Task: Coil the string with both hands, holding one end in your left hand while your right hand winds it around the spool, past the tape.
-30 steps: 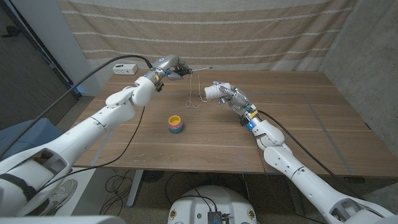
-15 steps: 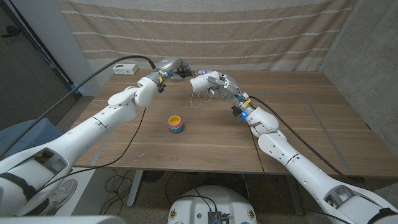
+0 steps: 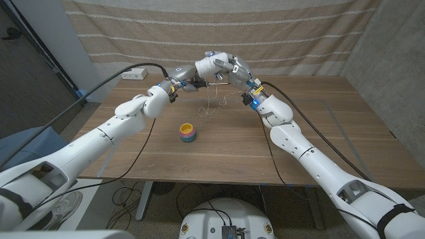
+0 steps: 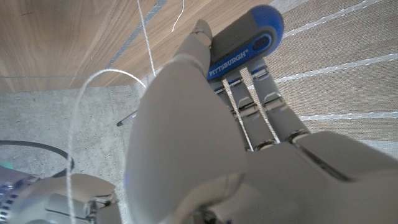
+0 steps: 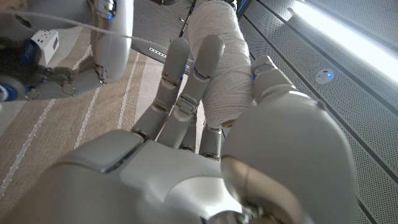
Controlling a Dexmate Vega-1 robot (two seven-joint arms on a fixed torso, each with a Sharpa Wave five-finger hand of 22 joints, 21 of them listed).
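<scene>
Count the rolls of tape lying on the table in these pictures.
0. A stack of nested cups, with coloured bands, stands on the table near the middle, below the two raised hands. Some could be hidden behind the arms.

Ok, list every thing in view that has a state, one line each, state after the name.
left hand: raised over the table, gripping a blue-tipped tool
right hand: raised, gripping the spool
spool: wrapped in white string, held aloft
string: slack, hanging in loops down to the table
cups: stacked on the table, untouched
</scene>
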